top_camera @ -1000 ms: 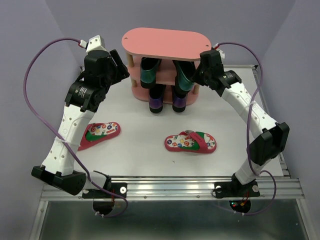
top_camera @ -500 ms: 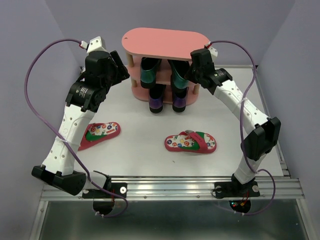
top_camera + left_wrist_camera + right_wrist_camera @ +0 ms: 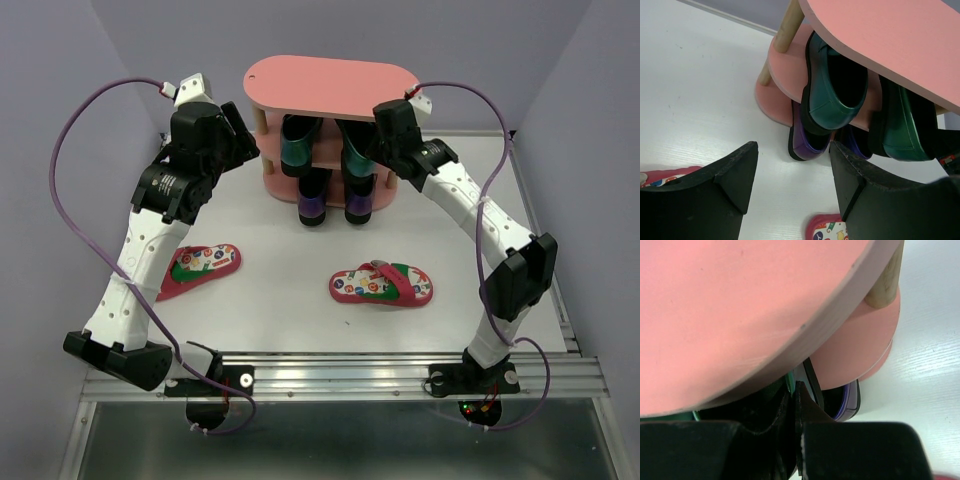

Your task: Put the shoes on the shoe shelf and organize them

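The pink three-tier shoe shelf (image 3: 335, 85) stands at the back. Two dark-green loafers (image 3: 298, 145) (image 3: 358, 158) sit on its middle tier, and two purple loafers (image 3: 313, 205) (image 3: 360, 205) sit on the bottom tier. My right gripper (image 3: 378, 150) is under the top board, shut on the rim of the right green loafer (image 3: 789, 385). My left gripper (image 3: 245, 135) is open and empty, hovering left of the shelf. Its wrist view shows the green loafers (image 3: 832, 90) and a purple loafer (image 3: 807, 142). Two red flip-flops (image 3: 200, 265) (image 3: 382, 284) lie on the table in front.
The top board (image 3: 740, 305) fills most of the right wrist view, with a wooden post (image 3: 885, 285) at its right. The purple cables loop above both arms. The table's metal rail (image 3: 340, 378) runs along the near edge.
My right arm has moved left, bringing its gripper and the right green loafer further under the shelf's top board. The left arm and the flip-flops have not moved.
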Robot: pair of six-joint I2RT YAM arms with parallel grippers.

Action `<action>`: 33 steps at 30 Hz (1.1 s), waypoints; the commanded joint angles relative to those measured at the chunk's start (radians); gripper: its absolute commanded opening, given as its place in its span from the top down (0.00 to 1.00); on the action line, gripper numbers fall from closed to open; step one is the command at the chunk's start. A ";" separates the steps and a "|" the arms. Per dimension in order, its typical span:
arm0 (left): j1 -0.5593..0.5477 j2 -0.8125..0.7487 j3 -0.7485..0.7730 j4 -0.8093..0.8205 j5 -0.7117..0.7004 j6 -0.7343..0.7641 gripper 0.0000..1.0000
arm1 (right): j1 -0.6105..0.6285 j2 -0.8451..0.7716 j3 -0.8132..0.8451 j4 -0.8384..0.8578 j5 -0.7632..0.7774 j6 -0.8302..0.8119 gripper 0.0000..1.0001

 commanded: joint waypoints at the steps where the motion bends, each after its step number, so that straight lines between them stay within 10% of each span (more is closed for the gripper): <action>1: 0.002 -0.040 -0.013 0.013 0.002 0.010 0.30 | -0.004 -0.010 0.025 0.267 0.125 0.027 0.99; 33: 0.004 -0.040 -0.011 0.016 0.011 0.012 0.30 | 0.006 -0.073 -0.030 0.257 0.112 0.032 0.99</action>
